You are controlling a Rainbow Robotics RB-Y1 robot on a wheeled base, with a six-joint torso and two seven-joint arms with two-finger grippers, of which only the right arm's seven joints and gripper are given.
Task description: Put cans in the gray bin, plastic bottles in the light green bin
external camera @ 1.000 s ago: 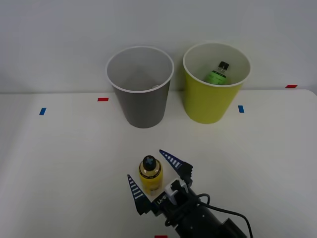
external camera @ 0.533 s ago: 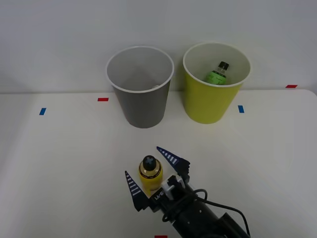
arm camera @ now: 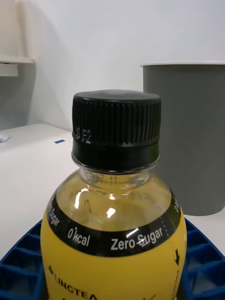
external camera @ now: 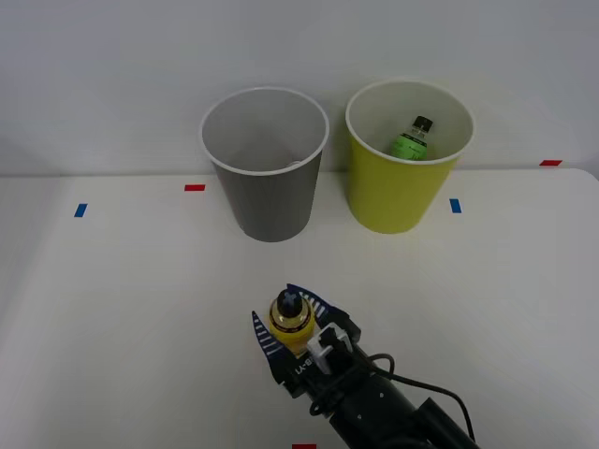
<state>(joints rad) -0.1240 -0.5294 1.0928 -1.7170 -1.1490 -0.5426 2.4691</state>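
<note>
Lab test bench — white table (external camera: 112, 309), tape markers (external camera: 195, 188), bare wall (external camera: 112, 75)

A white table (external camera: 112, 318) carries the gray bin (external camera: 269, 192) and light green bin (external camera: 398, 192) far back, the yellow bottle (external camera: 289, 323) near, and scattered red and blue tape marks.

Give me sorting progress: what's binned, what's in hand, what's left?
Done: the green-label bottle lies inside the light green bin. In hand: the right gripper is closing on the yellow bottle, upright on the table. Left: carry it to that bin. The gray bin looks empty.
</note>
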